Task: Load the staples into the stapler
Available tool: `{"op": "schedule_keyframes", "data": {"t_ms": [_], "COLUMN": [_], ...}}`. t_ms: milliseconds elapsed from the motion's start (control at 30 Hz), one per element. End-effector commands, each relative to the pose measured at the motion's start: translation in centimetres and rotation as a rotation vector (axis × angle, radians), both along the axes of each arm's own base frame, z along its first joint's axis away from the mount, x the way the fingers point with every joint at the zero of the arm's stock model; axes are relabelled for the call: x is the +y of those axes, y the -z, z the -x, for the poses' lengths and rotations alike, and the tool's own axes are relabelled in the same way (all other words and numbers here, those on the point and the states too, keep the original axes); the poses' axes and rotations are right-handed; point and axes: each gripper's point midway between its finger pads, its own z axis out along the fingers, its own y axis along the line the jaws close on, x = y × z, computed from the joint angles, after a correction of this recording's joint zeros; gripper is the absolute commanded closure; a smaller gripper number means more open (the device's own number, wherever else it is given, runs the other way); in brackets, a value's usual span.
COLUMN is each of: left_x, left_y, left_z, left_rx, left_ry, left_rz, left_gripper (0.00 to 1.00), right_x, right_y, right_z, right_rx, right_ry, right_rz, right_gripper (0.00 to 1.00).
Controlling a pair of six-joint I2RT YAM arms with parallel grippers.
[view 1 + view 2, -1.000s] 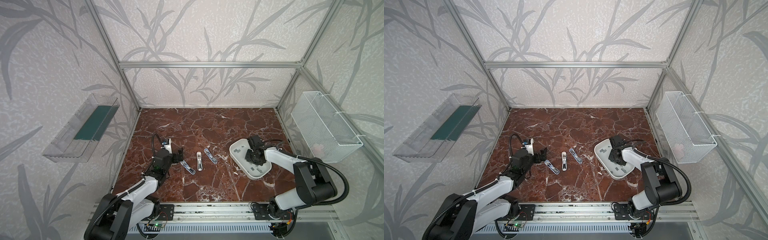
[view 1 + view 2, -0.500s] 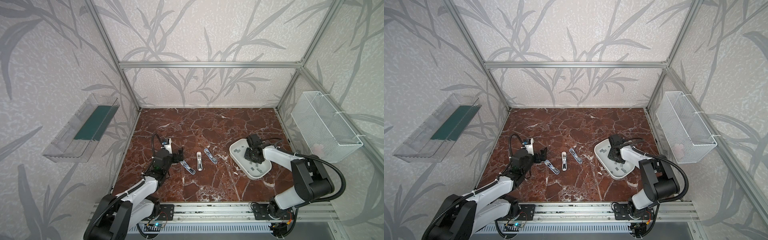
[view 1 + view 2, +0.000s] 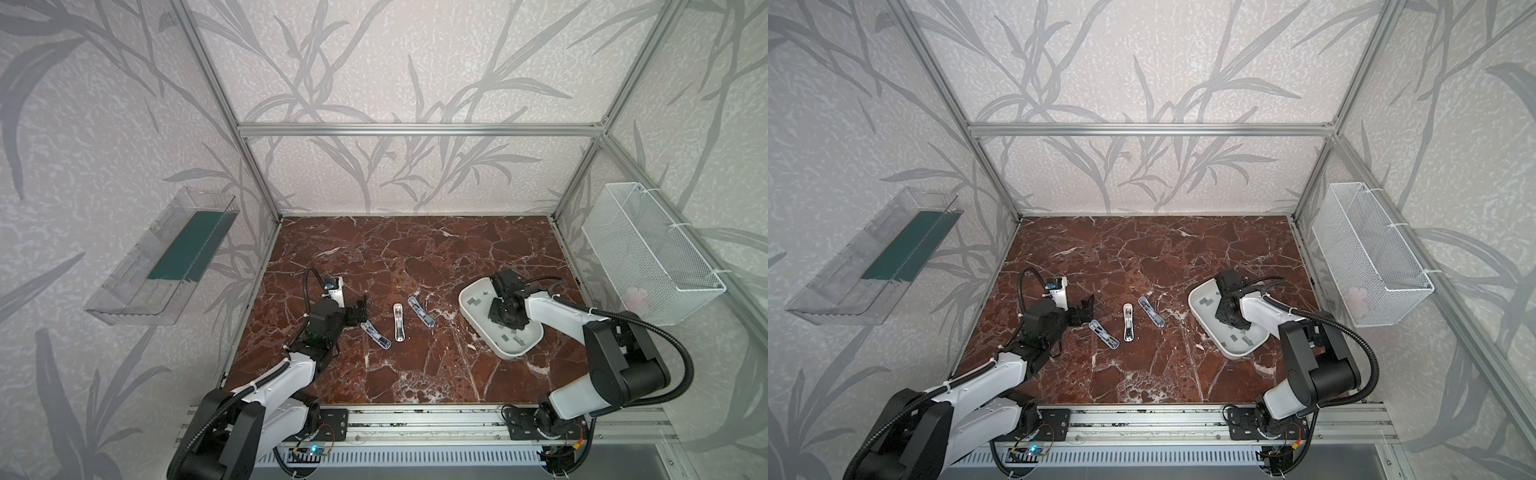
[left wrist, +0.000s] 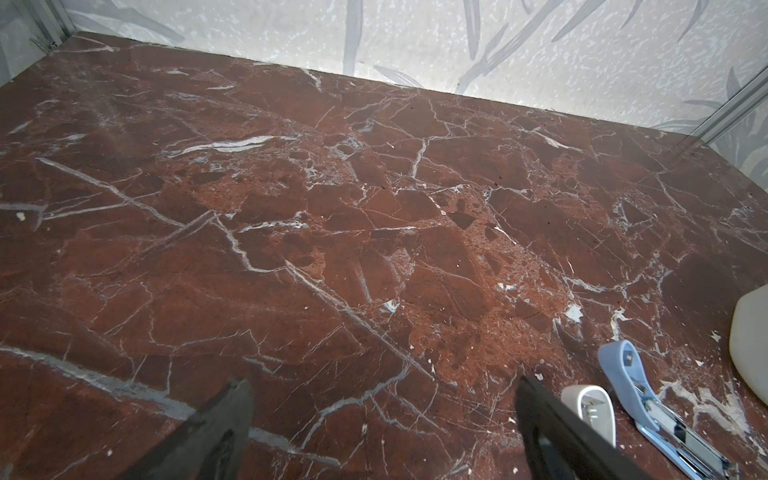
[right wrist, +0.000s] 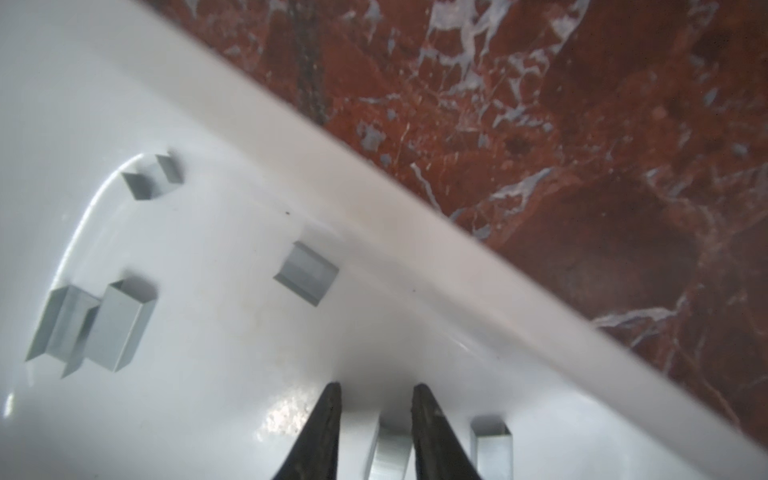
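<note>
Pickup is in hand: the right gripper (image 5: 376, 390), jaws narrowly parted, straddles one of the staples (image 5: 388, 453) in the white tray (image 3: 505, 353) at 3 o'clock on the table (image 3: 415, 257); next it must pinch squarely and carry toward the staplers (image 3: 399, 322) at the tray's 9 o'clock, beside the wide-open left gripper (image 4: 382, 384)

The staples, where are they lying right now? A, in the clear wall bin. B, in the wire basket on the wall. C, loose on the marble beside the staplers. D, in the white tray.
D: the grey staples lie scattered inside the white tray, with the right hand lowered among them.
</note>
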Motion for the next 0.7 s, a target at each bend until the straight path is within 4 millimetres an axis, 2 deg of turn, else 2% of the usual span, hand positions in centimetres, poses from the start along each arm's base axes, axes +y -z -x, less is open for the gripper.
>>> {"op": "schedule_keyframes", "data": {"t_ms": [0,200,400,667], "left_x": [-0.1,-0.3,-0.3,-0.4], "left_y": [-0.6,-0.7,-0.8,-0.7], "left_z": [-0.2,-0.2,-0.1,-0.1], "left_rx": [-0.024,-0.026,-0.036,-0.034], "left_ry": [0.000,0.009,0.011,0.014], "left_rz": [-0.005,-0.004,-0.003,-0.004], "left_gripper": [0.01,0.01,0.01,0.01], "right_x": [-0.2,-0.6,-1.3,0.0], "right_y": [0.6,0.2,-1.5,-0.4], "right_z": [1.9,2.5,2.6,2.9], "right_rx": [0.048,0.045,0.009,0.003], "right_ry": [0.017,0.027,0.037,0.041], "right_rz": [0.009,0.037,0.065,-0.025], "right_gripper": [0.69,0.69,0.65,0.65]}}
